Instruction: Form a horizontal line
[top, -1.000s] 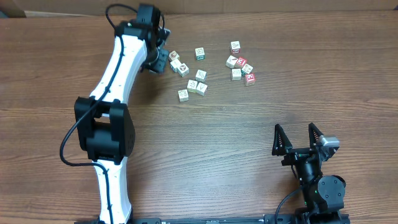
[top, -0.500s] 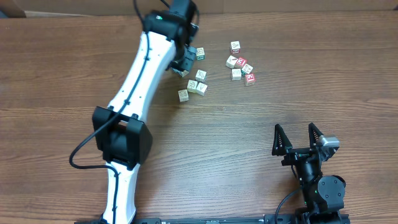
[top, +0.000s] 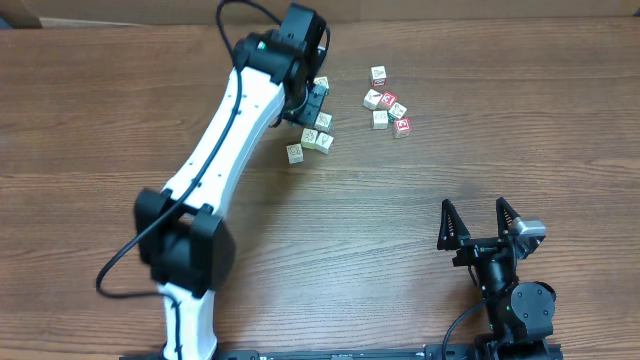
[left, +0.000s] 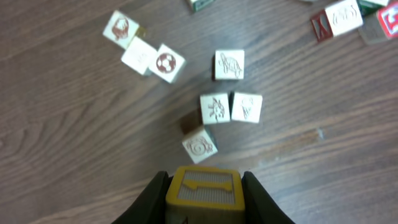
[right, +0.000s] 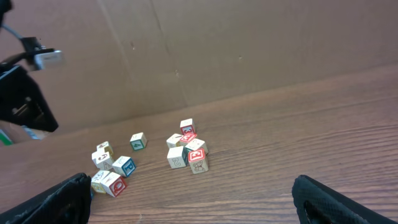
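Note:
No straight row of cubes shows; the cream picture cubes lie loose. My left gripper (top: 312, 100) is shut on a yellow-edged cube (left: 204, 186) and hovers over the middle group. In the left wrist view a cube (left: 200, 145) lies just ahead of the jaws. Beyond it is a touching pair (left: 215, 107), then a single cube (left: 229, 65). Three more cubes (left: 138, 55) sit at the upper left. A second cluster with red-printed faces (top: 389, 103) lies to the right. My right gripper (top: 480, 215) is open and empty, far from the cubes near the front edge.
The wooden table (top: 450, 170) has a cardboard wall behind its far edge (right: 249, 43). The left arm's white links (top: 225, 130) hide some cubes in the overhead view. The right wrist view shows both clusters (right: 186, 149) from a distance.
My left arm has swung to the right from the far-left cubes and now sits over the middle group. The right arm has not moved.

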